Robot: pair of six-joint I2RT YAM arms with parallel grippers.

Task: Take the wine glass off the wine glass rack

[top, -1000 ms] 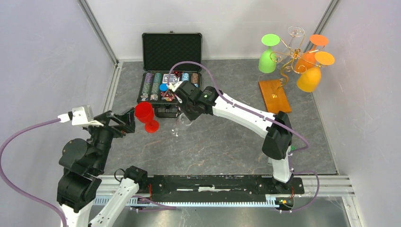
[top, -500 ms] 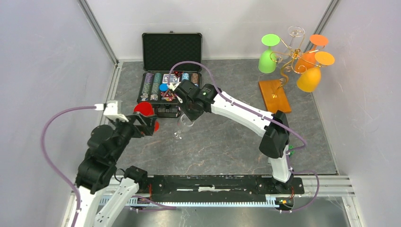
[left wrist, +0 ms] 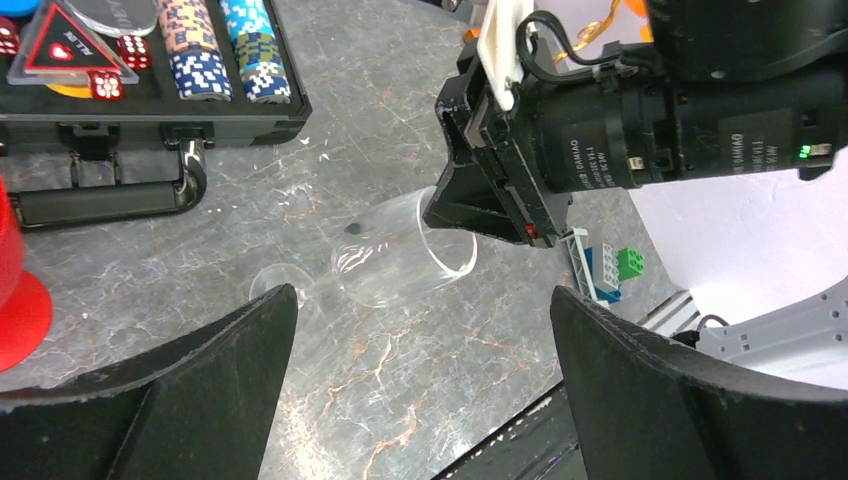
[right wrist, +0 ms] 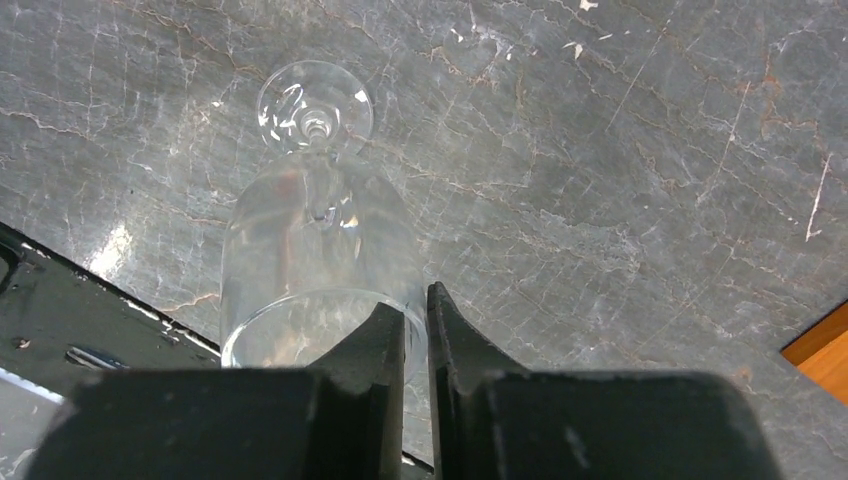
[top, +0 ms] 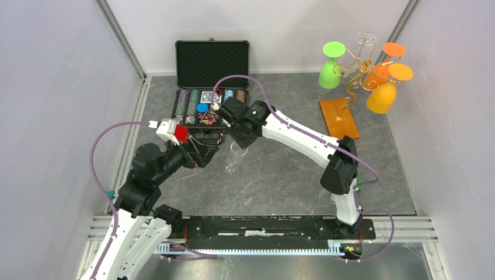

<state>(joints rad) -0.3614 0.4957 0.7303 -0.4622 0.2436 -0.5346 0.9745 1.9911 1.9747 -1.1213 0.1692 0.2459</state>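
Right gripper (right wrist: pixel 415 300) nearly closed, pinching the rim of the tilted wine glass (right wrist: pixel 315 235) mid-table, off the rack (top: pixel 338 116) at 1 o'clock. Left gripper (left wrist: pixel 420 300) spread wide, empty. Rack carries four: one green glass (top: pixel 330 70), two orange glasses (top: pixel 382 96), one clear glass (top: pixel 365 39). One red glass (top: pixel 180 133) at 9 o'clock.

red glass (left wrist: pixel 20 310): cropped (left edge) | clear glass (right wrist: pixel 310 250) rim: behind right claw (right wrist: pixel 415 305)

case (top: pixel 211 105) behind clear glass (top: pixel 236 153), red glass (top: pixel 181 135) left
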